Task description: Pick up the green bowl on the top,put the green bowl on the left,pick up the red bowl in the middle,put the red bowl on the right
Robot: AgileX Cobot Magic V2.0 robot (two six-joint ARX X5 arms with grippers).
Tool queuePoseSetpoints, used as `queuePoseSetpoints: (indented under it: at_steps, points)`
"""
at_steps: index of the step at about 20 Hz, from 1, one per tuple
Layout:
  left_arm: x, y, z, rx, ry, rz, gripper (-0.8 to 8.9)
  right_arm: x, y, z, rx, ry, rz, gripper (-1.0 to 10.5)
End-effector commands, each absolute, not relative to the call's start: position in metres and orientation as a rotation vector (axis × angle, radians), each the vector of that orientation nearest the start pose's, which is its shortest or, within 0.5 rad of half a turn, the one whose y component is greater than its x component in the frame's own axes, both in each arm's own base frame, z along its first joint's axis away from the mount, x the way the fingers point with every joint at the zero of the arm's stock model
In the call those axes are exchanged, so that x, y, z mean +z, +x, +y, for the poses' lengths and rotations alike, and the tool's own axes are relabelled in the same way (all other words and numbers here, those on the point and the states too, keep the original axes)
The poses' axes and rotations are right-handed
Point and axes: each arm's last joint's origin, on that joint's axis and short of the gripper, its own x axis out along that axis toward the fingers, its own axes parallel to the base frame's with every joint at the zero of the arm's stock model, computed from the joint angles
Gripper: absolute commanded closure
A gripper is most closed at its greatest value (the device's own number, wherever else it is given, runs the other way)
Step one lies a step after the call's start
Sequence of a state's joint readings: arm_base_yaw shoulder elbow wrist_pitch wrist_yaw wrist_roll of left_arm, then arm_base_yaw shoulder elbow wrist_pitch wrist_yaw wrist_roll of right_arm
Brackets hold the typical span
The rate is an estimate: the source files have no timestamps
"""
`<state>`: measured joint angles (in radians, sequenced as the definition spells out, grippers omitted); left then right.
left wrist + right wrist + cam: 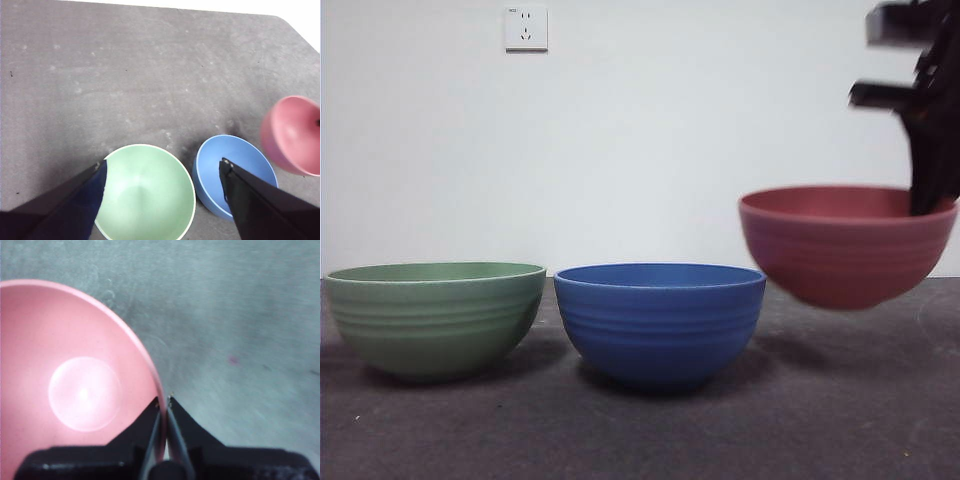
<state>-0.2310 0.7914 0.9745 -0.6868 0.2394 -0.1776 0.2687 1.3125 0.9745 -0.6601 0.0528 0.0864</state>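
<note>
while airborne, the red bowl (75, 385) hangs pinched in the right end effector (164, 402).

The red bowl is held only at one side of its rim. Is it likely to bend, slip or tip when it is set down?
The red bowl hangs above the table, and the right gripper pinches its rim with its jaws shut. It keeps its round shape, so it is probably stiff. It hangs slightly tilted, so it might rock on landing. The matte, ribbed wall probably gives fair grip.

soft even light | motion blur on red bowl (847, 245) | faint shadows beneath bowls
</note>
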Motion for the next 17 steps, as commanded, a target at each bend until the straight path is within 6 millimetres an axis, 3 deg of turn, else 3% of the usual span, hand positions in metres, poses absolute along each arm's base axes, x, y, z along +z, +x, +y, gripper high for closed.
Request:
queuePoseSetpoints:
  at_steps: [1, 7, 11, 14, 17]
  points:
    - [0.348, 0.143, -0.041, -0.413, -0.179, 0.547, 4.37, 0.235, 0.26, 0.07, 0.147, -0.073, 1.032, 9.5]
    - [0.347, 0.142, -0.04, -0.412, -0.178, 0.556, 4.36, 0.204, 0.279, 0.076, 0.181, -0.058, 1.109, 9.4]
    - [0.347, 0.142, -0.04, -0.411, -0.175, 0.561, 4.36, 0.204, 0.28, 0.075, 0.18, -0.056, 1.11, 7.5]
    - [0.347, 0.142, -0.04, -0.41, -0.175, 0.562, 4.36, 0.214, 0.276, 0.074, 0.183, -0.05, 1.069, 7.6]
    - [0.347, 0.142, -0.04, -0.41, -0.173, 0.559, 4.37, 0.248, 0.261, 0.075, 0.231, -0.012, 0.929, 7.6]
